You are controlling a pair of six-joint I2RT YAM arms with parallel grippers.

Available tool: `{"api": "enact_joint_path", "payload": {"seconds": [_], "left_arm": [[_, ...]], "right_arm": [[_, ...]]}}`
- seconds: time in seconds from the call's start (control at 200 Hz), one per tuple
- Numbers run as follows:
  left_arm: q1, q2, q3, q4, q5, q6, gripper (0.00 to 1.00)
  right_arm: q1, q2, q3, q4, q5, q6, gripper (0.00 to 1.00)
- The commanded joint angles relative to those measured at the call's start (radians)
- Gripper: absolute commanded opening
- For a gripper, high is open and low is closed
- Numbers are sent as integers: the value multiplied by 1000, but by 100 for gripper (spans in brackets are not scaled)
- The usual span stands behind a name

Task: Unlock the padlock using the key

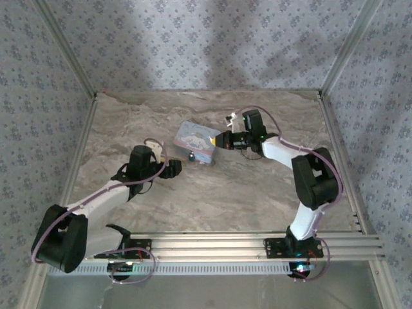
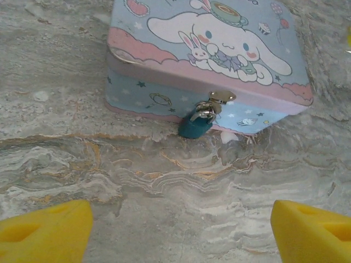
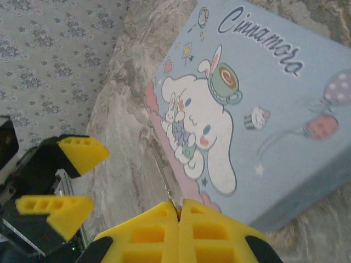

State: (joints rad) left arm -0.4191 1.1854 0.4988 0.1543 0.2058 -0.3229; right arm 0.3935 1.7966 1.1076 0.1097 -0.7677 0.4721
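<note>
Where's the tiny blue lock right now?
In the left wrist view, the padlock hangs from the clasp on the front of the tin, mid-frame, ahead of the open left gripper.

I count one tin (image 1: 196, 140), one padlock (image 2: 196, 125) and one key (image 3: 165, 183). Two arms: left arm (image 1: 96, 203), right arm (image 1: 309, 177). Two grippers: left gripper (image 2: 178, 230), right gripper (image 3: 179, 211), two fingers (image 2: 44, 227) each. One table (image 1: 244, 193), three walls (image 1: 206, 38).
</note>
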Motion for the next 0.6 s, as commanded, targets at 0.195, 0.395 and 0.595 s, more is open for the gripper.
{"api": "enact_joint_path", "payload": {"seconds": [0.195, 0.395, 0.595], "left_arm": [[1, 179, 22, 259, 174, -15, 81], [-2, 342, 65, 381, 204, -41, 77], [-26, 447, 112, 416, 192, -24, 75]], "right_arm": [[16, 129, 129, -15, -24, 12, 0], [16, 171, 149, -83, 9, -20, 0], [18, 182, 139, -160, 60, -48, 0]]}}
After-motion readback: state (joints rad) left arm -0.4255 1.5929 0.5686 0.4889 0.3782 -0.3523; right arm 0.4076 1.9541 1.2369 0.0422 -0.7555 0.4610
